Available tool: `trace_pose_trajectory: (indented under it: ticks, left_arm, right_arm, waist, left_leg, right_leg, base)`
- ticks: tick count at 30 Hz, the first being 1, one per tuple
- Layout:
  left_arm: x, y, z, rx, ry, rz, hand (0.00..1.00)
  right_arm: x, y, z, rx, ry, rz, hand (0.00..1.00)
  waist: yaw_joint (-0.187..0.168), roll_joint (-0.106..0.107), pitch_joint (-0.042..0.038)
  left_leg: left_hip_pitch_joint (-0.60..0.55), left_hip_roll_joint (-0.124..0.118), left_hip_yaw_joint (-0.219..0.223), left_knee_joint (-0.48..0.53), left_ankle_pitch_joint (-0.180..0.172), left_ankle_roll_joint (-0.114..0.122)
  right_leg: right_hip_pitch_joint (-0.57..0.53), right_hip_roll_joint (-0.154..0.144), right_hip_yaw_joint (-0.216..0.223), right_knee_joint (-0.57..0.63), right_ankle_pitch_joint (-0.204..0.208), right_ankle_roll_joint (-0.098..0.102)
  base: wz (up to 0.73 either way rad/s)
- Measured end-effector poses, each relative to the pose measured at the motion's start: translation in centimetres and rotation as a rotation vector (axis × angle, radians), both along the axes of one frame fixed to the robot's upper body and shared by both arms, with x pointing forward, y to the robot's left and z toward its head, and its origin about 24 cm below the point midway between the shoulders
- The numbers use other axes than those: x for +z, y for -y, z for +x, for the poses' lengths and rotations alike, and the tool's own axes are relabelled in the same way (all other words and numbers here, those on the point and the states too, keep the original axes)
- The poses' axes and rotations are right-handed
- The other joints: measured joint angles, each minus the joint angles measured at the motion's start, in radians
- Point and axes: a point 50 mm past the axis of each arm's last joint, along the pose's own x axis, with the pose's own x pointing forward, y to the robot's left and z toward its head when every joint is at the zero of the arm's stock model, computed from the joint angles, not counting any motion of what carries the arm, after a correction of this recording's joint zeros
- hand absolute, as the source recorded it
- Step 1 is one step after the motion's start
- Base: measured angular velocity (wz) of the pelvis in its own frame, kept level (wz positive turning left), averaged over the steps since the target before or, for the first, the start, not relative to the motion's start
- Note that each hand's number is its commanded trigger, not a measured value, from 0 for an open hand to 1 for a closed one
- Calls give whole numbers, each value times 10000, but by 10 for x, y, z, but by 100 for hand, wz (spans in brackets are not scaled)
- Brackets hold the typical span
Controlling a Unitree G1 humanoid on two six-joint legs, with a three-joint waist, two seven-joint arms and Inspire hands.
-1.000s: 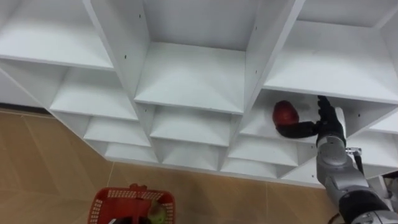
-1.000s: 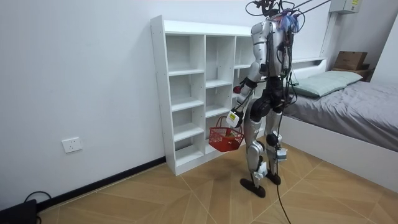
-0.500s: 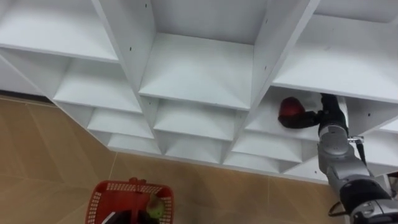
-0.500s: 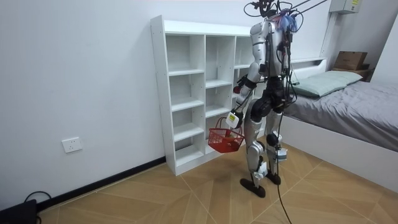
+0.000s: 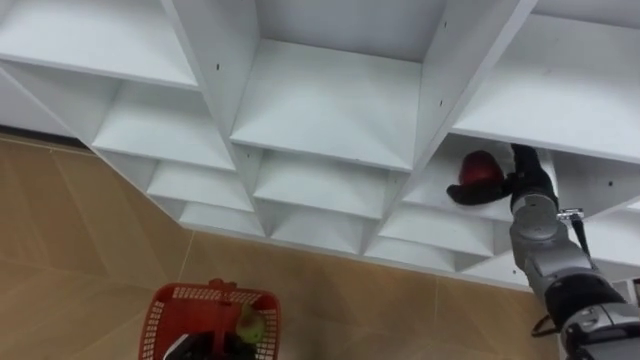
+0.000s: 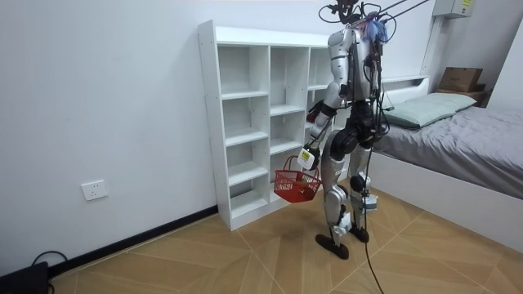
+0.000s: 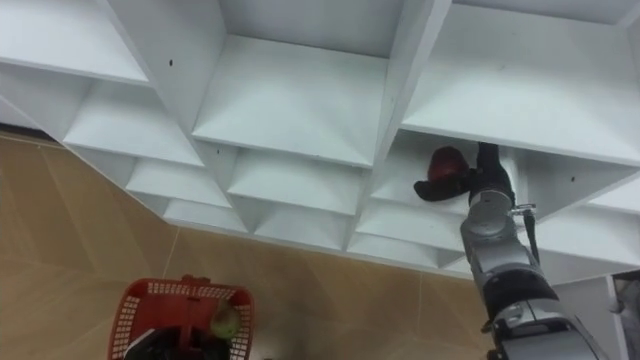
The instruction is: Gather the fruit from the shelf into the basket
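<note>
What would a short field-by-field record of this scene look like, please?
Place: robot stands at the white shelf
Right hand: in a shelf compartment, fingers open beside the red fruit
Left hand: at its side, carrying the basket by the handle
Basket: red, with a green fruit inside
Progress: red fruit not yet in the basket

The white closet [image 5: 330, 110] holds a red fruit [image 5: 480, 168] in one compartment.

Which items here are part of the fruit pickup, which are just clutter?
Job: red round fruit, right hand open beside it, white shelf unit, red plastic basket, green fruit inside it.
Bystanders: grey-covered bed, white wall socket, brown cardboard box.
</note>
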Motion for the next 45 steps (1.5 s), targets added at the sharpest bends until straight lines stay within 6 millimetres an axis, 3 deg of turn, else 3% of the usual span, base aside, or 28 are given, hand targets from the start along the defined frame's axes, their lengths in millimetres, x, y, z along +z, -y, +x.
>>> trace_pose_trajectory:
  ticks: [3, 29, 31, 32, 33, 40, 45]
  left_arm:
    - [0, 0, 3, -45, 15, 2, 100]
    - [3, 5, 18, -560, 162, 130, 100]
    - [3, 5, 17, -557, 148, 132, 100]
    - [3, 5, 17, -556, 146, 133, 100]
    - [3, 5, 17, -555, 144, 133, 100]
    - [4, 5, 19, -557, 176, 131, 100]
    - [4, 5, 18, -554, 174, 133, 100]
  right_arm:
    - [0, 1, 0, 9, 10, -21, 0]
    - [5, 15, 2, -233, -212, -745, 0]
    - [5, 15, 2, -247, -222, -753, 43]
    - [5, 15, 2, -253, -225, -757, 83]
    - [5, 16, 2, -275, -224, -772, 100]
    - [12, 31, 0, -629, -109, -1215, 100]
    - [11, 32, 0, -621, -177, -1299, 100]
  waist:
    - [8, -2, 39]
    - [326, 7, 59]
    - [342, 7, 59]
    - [347, 7, 59]
    - [357, 7, 59]
    - [406, 2, 59]
    - [414, -32, 79]
  left_leg:
    - [-91, 0, -41, 75, 0, 0]
    - [-400, -9, -173, 222, 1, 2]
    - [-400, -8, -173, 224, 1, 2]
    - [-400, -8, -173, 225, 1, 2]
    - [-400, -8, -174, 227, 1, 2]
    - [-404, -2, -172, 231, 1, 2]
    - [-399, 4, -172, 231, 2, 0]
  right_leg:
    - [-43, -6, -54, 0, 0, 0]
    - [-255, -15, -173, 49, 7, -11]
    - [-254, -14, -172, 48, 8, -13]
    - [-254, -14, -172, 48, 8, -13]
    - [-253, -14, -173, 48, 8, -13]
    - [-251, -10, -176, 49, 10, -16]
    - [-253, -6, -169, 49, 11, -18]
  base:
    - [4]
    - [1]
    - [0]
    - [0]
    - [0]
    - [0]
    - [0]
